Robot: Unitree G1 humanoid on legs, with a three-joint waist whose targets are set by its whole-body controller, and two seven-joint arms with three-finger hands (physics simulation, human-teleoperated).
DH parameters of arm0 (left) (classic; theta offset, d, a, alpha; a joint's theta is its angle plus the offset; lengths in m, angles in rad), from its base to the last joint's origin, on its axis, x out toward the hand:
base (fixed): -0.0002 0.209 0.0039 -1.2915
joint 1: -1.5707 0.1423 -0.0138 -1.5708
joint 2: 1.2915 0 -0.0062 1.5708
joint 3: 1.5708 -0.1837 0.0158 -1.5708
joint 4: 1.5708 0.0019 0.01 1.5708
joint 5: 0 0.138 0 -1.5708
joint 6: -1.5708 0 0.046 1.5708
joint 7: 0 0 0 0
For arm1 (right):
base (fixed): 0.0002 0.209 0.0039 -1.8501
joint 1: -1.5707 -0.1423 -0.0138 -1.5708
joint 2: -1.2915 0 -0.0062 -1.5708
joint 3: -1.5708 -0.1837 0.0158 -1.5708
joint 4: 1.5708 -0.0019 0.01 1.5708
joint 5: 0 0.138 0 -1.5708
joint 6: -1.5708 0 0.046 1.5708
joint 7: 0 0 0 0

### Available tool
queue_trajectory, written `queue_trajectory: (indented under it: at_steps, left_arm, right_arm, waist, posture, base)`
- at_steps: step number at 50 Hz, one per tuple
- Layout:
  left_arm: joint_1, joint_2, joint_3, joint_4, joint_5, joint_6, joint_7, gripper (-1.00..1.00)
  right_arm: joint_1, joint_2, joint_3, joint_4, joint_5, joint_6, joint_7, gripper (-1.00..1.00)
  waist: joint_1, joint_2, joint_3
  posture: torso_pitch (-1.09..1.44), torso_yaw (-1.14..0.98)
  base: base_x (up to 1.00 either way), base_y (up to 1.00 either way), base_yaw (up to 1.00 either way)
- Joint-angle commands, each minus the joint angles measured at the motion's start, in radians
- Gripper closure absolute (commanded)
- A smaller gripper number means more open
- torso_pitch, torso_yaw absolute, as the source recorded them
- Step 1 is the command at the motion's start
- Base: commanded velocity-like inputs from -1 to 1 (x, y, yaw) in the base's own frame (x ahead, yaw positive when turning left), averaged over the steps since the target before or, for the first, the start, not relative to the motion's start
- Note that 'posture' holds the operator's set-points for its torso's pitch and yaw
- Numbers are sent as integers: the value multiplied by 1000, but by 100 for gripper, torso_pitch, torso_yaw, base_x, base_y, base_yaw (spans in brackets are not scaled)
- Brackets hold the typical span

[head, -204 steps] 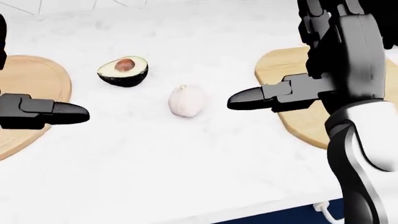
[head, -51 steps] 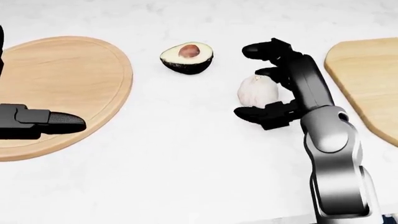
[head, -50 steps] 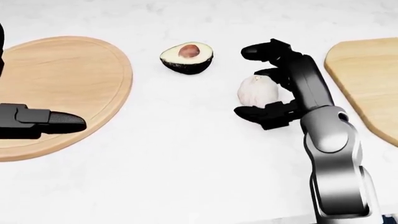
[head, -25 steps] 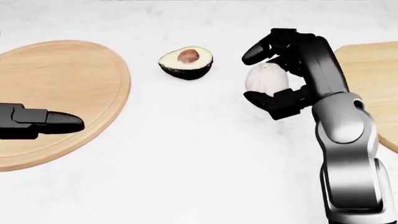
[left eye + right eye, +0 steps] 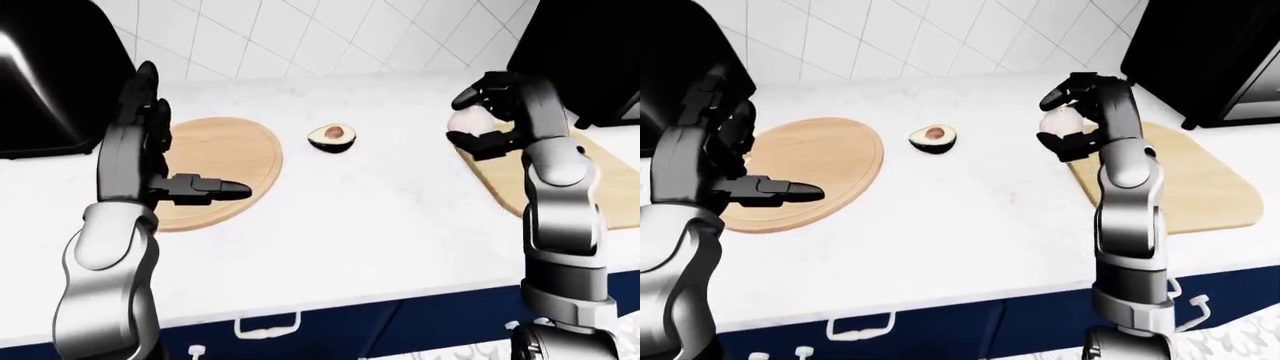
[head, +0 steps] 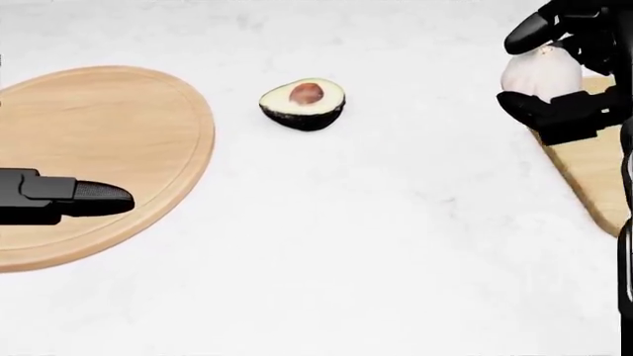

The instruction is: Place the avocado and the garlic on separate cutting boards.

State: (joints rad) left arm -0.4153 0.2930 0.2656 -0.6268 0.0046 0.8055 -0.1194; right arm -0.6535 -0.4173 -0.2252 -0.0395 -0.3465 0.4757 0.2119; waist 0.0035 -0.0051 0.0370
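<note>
White papery garlic bulb [image 6: 541,74] is clamped in the black three-finger right hand [image 5: 1072,127], lifted clear of the white marble counter [image 6: 346,237], above the left edge of the pale wooden right cutting board [image 5: 1185,176]. Best carry it further over the board, lower until contact, then release. Halved avocado [image 6: 303,103] lies on the counter between boards, not obstructing. Left hand [image 5: 195,187], fingers apart, hovers over the rounded left wooden board [image 6: 109,141].

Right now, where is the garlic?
The garlic is held in the right hand, at the head view's upper right, above the left edge of the right board, well right of the avocado.
</note>
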Motion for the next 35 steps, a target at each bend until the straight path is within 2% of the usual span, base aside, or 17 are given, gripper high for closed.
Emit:
queue_trajectory:
  at_steps: [1,6,13,24,35]
  left_arm:
    - [-24,12,10,-28,2,-28,3,-100]
    - [-32,18,15,-32,-2,-17,2,-100]
    - [-40,22,12,-36,-3,-8,2,-100]
    - [-39,21,10,-33,-2,-10,1,-100]
    - [-45,26,13,-43,-2,5,-1,-100]
  right_arm:
    - [-23,-36,-28,-19,1,-39,-24,42]
    - [-22,-96,-68,28,19,-48,-53,43]
    - [1,-157,-90,125,7,-112,-126,43]
    - [-1,-201,-103,292,-12,-218,-270,42]
    - [15,-212,-108,398,-7,-273,-379,40]
  waist:
    - [0,-1,-23]
    - [1,-5,-22]
    - [1,-9,-20]
    - [2,-14,-21]
    - [4,-19,-22]
  posture:
    - [0,0]
    - [0,0]
    - [0,0]
    - [0,0]
    - [0,0]
  base:
    - [0,0,0]
    - [0,0,0]
    - [0,0,0]
    - [0,0,0]
    - [0,0,0]
